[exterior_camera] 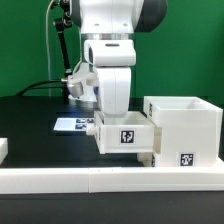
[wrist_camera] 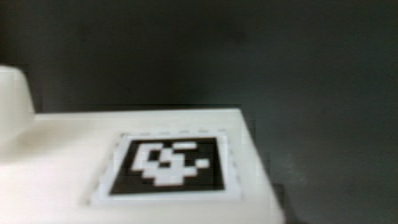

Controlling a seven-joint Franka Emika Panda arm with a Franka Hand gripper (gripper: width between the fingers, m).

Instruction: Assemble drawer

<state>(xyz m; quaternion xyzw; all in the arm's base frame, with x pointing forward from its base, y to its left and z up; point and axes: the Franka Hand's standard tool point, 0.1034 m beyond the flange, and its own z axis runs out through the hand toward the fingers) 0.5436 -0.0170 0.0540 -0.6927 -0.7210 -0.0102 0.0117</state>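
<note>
Arm [exterior_camera: 112, 55]: white, comes down from twelve o'clock in the exterior view; its lower body hangs directly over a tray.
Jaws [exterior_camera: 122, 116]: partly behind the arm's wrist housing and the tray's rim; they are nearly closed, gripping the tray. The wrist view shows no clear finger.
Tray [exterior_camera: 127, 132]: low white open box at the middle of the exterior view, a black-and-white tag [exterior_camera: 127, 138] on its front face; its lower edge appears raised off the counter.
Casing [exterior_camera: 185, 128]: taller white hollow box at three o'clock from the tray, open at the top, just beside the tray; a small tag [exterior_camera: 187, 158] low on its front.
Rail [exterior_camera: 110, 180]: long low white bar across six o'clock, in front of both boxes.
Marker board [exterior_camera: 72, 124]: flat white sheet with tags at nine o'clock from the tray, lying on the dark counter [exterior_camera: 30, 120].
Wrist view: blurred; a white surface [wrist_camera: 107, 130] bearing one tag [wrist_camera: 169, 162] fills the lower half, dark counter beyond.
</note>
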